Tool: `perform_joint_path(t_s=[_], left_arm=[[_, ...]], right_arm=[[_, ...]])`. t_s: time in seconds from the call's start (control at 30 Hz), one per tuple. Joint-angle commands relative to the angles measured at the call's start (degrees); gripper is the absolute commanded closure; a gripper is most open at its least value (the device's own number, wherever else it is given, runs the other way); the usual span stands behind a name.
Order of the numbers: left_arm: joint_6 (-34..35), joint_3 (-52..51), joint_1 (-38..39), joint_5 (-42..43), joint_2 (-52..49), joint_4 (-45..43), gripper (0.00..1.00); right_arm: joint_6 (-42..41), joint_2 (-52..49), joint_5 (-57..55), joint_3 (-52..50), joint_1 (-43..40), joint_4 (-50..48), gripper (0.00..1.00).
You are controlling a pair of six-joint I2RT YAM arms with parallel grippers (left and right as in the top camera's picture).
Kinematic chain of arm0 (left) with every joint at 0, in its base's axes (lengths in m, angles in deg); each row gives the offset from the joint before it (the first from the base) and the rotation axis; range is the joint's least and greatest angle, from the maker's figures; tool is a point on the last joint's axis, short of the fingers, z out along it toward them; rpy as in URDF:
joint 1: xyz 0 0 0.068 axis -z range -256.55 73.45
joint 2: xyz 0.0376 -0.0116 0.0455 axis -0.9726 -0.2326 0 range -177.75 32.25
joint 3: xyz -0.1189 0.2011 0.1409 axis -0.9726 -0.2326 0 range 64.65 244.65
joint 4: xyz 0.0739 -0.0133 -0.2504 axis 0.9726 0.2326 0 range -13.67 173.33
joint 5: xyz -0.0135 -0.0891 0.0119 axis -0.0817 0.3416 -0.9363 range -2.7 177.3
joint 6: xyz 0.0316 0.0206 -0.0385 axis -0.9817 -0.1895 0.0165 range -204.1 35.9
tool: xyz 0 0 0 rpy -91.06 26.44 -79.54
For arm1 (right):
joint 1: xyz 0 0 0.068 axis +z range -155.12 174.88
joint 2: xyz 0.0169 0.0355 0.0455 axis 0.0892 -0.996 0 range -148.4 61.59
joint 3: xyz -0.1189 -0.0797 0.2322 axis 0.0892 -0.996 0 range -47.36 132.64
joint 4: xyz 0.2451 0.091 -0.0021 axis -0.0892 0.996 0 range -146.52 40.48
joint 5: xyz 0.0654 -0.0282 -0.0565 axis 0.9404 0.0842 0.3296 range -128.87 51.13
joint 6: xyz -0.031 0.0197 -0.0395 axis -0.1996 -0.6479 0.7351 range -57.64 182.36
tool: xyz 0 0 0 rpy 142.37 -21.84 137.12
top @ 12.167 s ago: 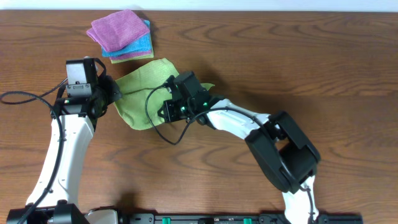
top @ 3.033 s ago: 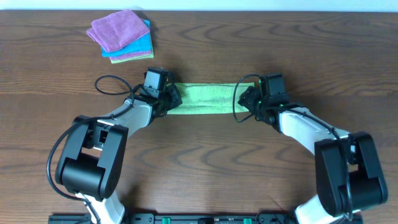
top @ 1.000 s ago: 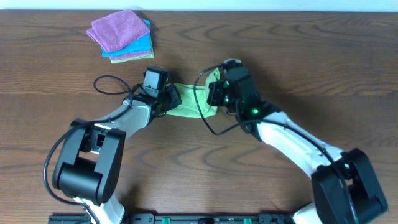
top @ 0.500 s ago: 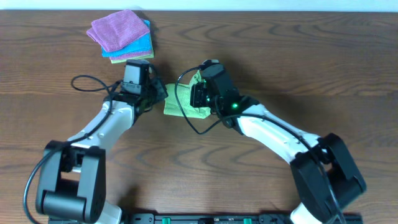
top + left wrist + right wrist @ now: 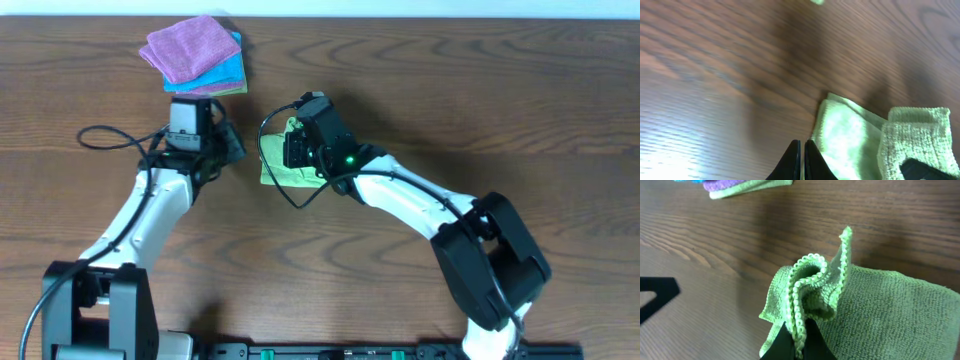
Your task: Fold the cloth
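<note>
The lime-green cloth (image 5: 276,172) lies folded into a small pad on the wooden table, left of centre. My right gripper (image 5: 293,152) is shut on a bunched, stitched edge of the cloth (image 5: 880,315) and holds that edge just above the layer lying on the table; the pinch shows in the right wrist view (image 5: 800,336). My left gripper (image 5: 228,149) is shut and empty, a little left of the cloth. In the left wrist view its fingertips (image 5: 802,150) sit over bare wood next to the cloth's left corner (image 5: 845,135). No white tag shows.
A stack of folded cloths (image 5: 195,55), purple on top with turquoise and green below, lies at the back left, close behind my left arm. Its edge shows in the right wrist view (image 5: 740,186). Black cables loop beside both wrists.
My right gripper has carried the cloth's right end leftwards over the rest, shortening the strip into a small pad. My left gripper has come away from the cloth and drawn back to the left.
</note>
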Motion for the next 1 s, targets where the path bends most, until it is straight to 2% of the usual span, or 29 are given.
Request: perform_joint_path(t_s=[0.0,0.97], left_arm=[[-1.44,0.70,-1.73,-1.25,0.70,0.94,0.94],[-1.42,0.70,-3.34,-1.25,0.70,1.14,0.94]], right_arm=[[0.85,-1.49,-0.39,1.51,0.96,0.17,0.99],[0.87,-5.40,2.40,3.63,2.14,-0.39,0.99]])
